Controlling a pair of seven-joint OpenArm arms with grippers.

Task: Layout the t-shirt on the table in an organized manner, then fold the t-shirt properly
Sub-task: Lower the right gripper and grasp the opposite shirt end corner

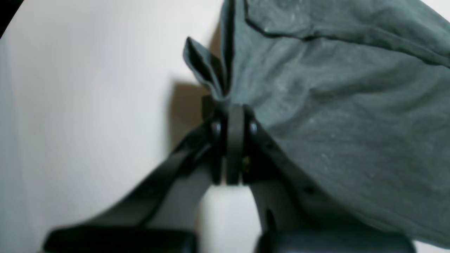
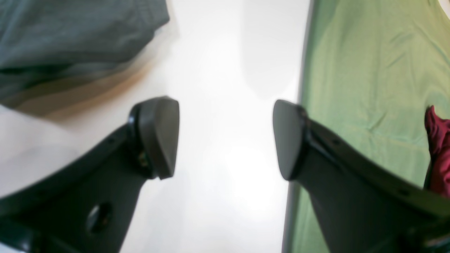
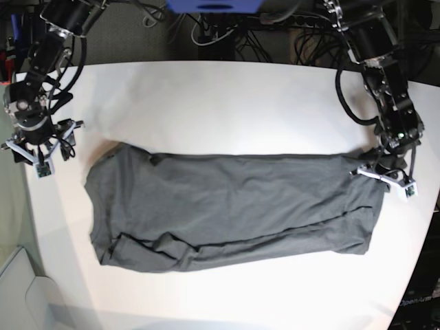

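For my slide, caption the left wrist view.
Left gripper, jaws shut on a t-shirt edge above the white table.

Beyond the far side, a tangle of black cables (image 3: 227, 31) lay over dark grey flooring (image 3: 137, 34). A blue object (image 3: 214, 5) sat at the top edge. A green sheet (image 2: 369, 88) covered the ground alongside, a dark red cloth (image 2: 437, 151) lying on it.

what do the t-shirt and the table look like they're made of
The t-shirt: soft dark grey knit, probably cotton jersey. It creases, drapes, and bunches where the left gripper has its jaws shut on an edge.
The table: hard, smooth white top with a slight sheen, likely laminate or painted board. Reflected glare shows in the right wrist view.
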